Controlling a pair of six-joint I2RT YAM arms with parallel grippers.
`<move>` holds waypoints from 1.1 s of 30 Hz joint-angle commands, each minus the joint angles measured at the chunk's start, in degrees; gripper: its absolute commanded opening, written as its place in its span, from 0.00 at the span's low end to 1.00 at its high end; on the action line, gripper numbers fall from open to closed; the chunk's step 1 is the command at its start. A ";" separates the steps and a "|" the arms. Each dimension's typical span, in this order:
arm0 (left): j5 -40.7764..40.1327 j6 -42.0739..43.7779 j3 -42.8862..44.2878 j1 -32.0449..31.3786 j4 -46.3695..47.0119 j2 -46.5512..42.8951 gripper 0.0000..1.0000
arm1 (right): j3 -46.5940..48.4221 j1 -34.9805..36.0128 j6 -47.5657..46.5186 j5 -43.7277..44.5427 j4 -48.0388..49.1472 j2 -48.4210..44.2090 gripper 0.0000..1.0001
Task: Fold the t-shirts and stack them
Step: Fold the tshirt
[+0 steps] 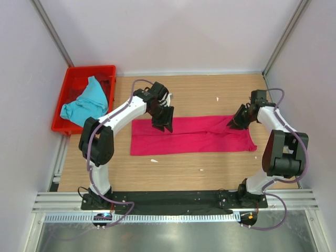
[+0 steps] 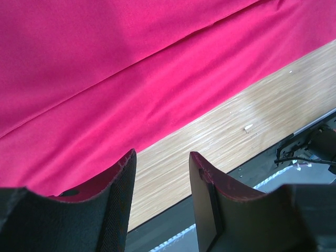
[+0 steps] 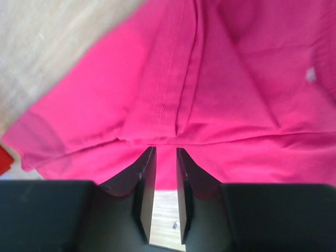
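left gripper [image 2: 160, 157]: jaws apart, empty, over pink shirt [image 1: 191, 135] | right gripper [image 3: 165, 151]: jaws slightly apart, seemingly clear of cloth | risk: right tips snag shirt edge when lifting, undoing fold

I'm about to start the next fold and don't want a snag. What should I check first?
1. Left gripper open and empty: ok.
2. Right gripper free of cloth: ok, jaws slightly apart, nothing between them.
3. Pink shirt lies as a long strip on the table: ok.
4. Shirt's right end smooth: not ok, creased near the right gripper.
5. Blue shirt out of the way in the red crate: ok.
6. Hidden layers lined up underneath: cannot tell.
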 commanded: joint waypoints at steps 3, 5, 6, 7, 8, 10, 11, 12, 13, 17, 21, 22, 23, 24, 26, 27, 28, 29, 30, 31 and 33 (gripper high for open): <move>2.00 1.57 2.79 0.10 -0.50 0.68 0.47 | -4.90 1.54 0.58 -4.41 8.33 0.80 0.26; 2.09 1.57 2.87 0.18 -0.76 0.68 0.47 | -5.07 1.89 0.32 -4.49 8.69 2.38 0.28; 2.09 1.57 2.61 0.10 -0.85 0.59 0.47 | -5.08 2.24 -0.12 -4.58 8.69 3.00 0.31; 2.17 1.49 2.61 0.10 -0.85 0.42 0.47 | -5.34 2.33 -0.38 -4.41 8.77 3.70 0.32; 2.17 1.40 2.35 0.10 -0.77 0.24 0.47 | -5.60 2.33 -0.47 -4.32 9.21 3.97 0.32; 1.91 1.31 2.00 0.10 -0.85 -0.20 0.47 | -6.21 2.33 -0.91 -4.32 10.53 4.23 0.36; 1.82 1.31 1.82 0.10 -0.85 -0.20 0.47 | -6.39 2.33 -1.09 -4.32 10.97 4.41 0.37; 1.65 1.31 1.65 0.10 -0.77 -0.29 0.47 | -6.48 2.33 -1.26 -4.32 11.15 4.41 0.38; 1.73 1.22 1.64 0.10 -0.77 -0.29 0.47 | -6.39 2.33 -1.44 -4.32 11.24 4.76 0.38; 1.74 0.96 1.47 0.10 -0.50 -0.11 0.47 | -6.39 2.33 -2.05 -4.15 11.68 5.81 0.39; 1.82 0.70 1.38 0.10 -0.41 -0.11 0.47 | -6.48 2.34 -1.97 -4.67 12.55 6.34 0.39; 1.74 0.78 1.29 0.10 -0.41 -0.11 0.47 | -6.48 2.33 -1.79 -4.84 12.99 6.43 0.39; 1.74 0.78 1.12 0.10 -0.33 -0.11 0.47 | -6.48 2.42 -1.36 -5.46 13.17 6.60 0.39; 1.74 0.70 0.94 0.10 -0.33 -0.11 0.47 | -6.48 2.60 -1.18 -5.55 13.43 6.95 0.39; 1.74 0.70 1.03 0.10 -0.33 -0.02 0.47 | -6.57 2.60 -0.39 -6.07 14.22 7.13 0.38; 1.74 0.78 0.94 0.18 -0.33 -0.11 0.47 | -6.66 2.69 0.14 -6.86 14.49 7.13 0.38; 1.65 0.78 1.03 0.10 -0.41 -0.20 0.47 | -6.83 2.69 0.66 -7.22 15.36 6.87 0.37; 1.65 0.70 0.94 0.10 -0.41 -0.29 0.47 | -6.83 2.77 1.19 -7.57 15.54 6.78 0.35; 1.56 0.87 1.03 0.10 -0.41 -0.38 0.47 | -6.92 2.77 2.15 -8.09 15.63 6.61 0.34; 1.56 0.87 1.03 0.10 -0.33 -0.38 0.47 | -6.83 2.86 2.60 -8.27 15.89 6.52 0.34; 1.65 0.96 1.03 0.10 -0.41 -0.38 0.47 | -6.40 2.86 3.74 -8.80 15.54 6.26 0.28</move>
